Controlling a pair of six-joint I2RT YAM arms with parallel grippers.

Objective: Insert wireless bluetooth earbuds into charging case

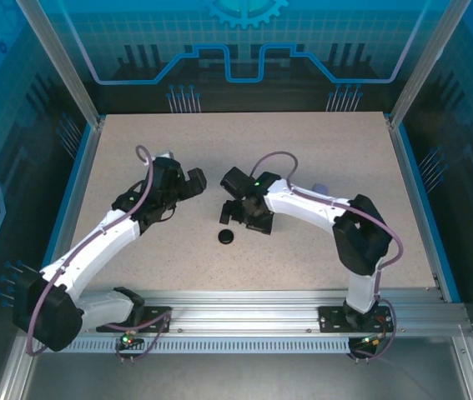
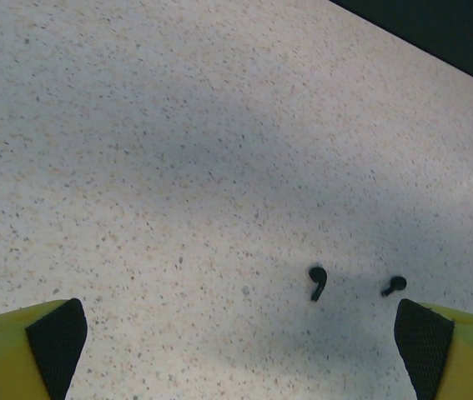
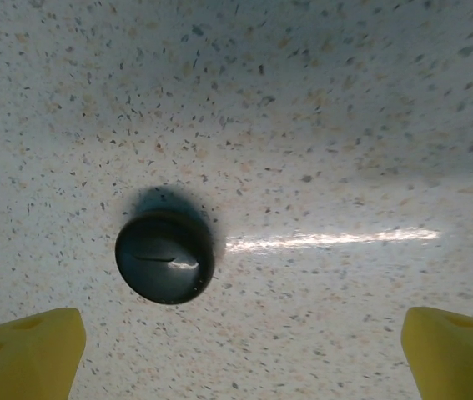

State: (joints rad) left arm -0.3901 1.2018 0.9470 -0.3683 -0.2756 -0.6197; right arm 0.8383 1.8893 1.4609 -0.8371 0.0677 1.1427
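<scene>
Left wrist view: the left end effector (image 2: 240,346) gaped empty near two black earbuds (image 2: 318,282); an off-centre pinch risked flicking one away.

Speckled table (image 1: 319,142) carries a round black case (image 3: 165,256) and two black earbuds (image 2: 317,282).

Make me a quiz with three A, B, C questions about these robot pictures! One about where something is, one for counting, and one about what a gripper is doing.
1. Where is the round black case?
A) lying on the table
B) on top of an arm
C) hanging in the air

2. How many black earbuds lie in the left wrist view?
A) one
B) two
C) five

3. How is the left gripper?
A) wide open and empty
B) shut on an earbud
C) shut on the case

Answers: 1 A, it sits on bare tabletop; 2 B, two lie apart, side by side; 3 A, its jaws stand far apart.
</scene>
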